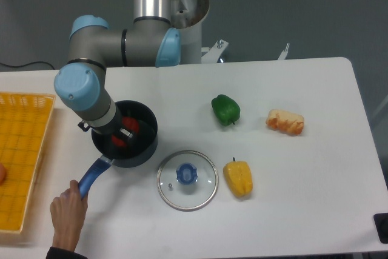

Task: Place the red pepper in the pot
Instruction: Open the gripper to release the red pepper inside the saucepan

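The pot [145, 145] is a dark saucepan with a blue handle [92, 177], left of the table's centre. My gripper [125, 133] reaches down into it, mostly hidden under the arm's wrist [97, 110]. The red pepper [131, 126] shows as red patches inside the pot on either side of the fingers. I cannot tell whether the fingers are clamped on it or apart from it.
A person's hand [66, 210] holds the pot handle's end. The glass lid with blue knob [187, 179] lies right of the pot. A yellow pepper [239, 178], green pepper [226, 109] and bread roll [285, 122] lie further right. A yellow basket [21, 150] stands at the left edge.
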Motion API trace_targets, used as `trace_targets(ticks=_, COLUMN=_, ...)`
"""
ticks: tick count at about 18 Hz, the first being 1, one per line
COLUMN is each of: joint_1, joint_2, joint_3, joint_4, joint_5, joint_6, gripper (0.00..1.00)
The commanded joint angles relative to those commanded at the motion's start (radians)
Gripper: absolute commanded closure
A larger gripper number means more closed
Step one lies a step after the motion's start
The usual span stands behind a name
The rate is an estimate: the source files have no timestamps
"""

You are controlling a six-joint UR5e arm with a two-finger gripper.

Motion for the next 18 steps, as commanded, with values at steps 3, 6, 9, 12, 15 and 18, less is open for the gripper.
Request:
trace_targets(ticks=3, joint_1=0.000, joint_2=-0.003, joint_3=-0.002, joint_4=0.000, joint_5=0.002, joint_6=-0.002, gripper=0.54)
trace_targets(ticks=6, joint_1=0.000, joint_2=-0.005, joint_3=-0.002, joint_4=0.002, joint_5=0.000, joint_6=-0.002, gripper=0.51)
trace_targets(ticks=9, joint_1=0.000, joint_2=-0.006, joint_3=-0.002, joint_4=0.002, joint_5=0.000, joint_6=-0.002, gripper=0.51)
trace_targets(ticks=12, joint_1=-0.002, joint_2=-0.011, joint_3=-0.002, joint_4=0.002, joint_5=0.002, joint_6=-0.003, gripper=0.51)
trace_targets(ticks=15, joint_1=-0.005, joint_2=-0.017, joint_3=-0.002, joint_4=0.003, joint_5=0.002, joint_6=-0.006, gripper=0.51)
trace_targets(ticks=18, joint_1=-0.009, joint_2=-0.020, joint_3=-0.002, joint_4=0.003, joint_5=0.003, joint_6=-0.011, gripper=0.51)
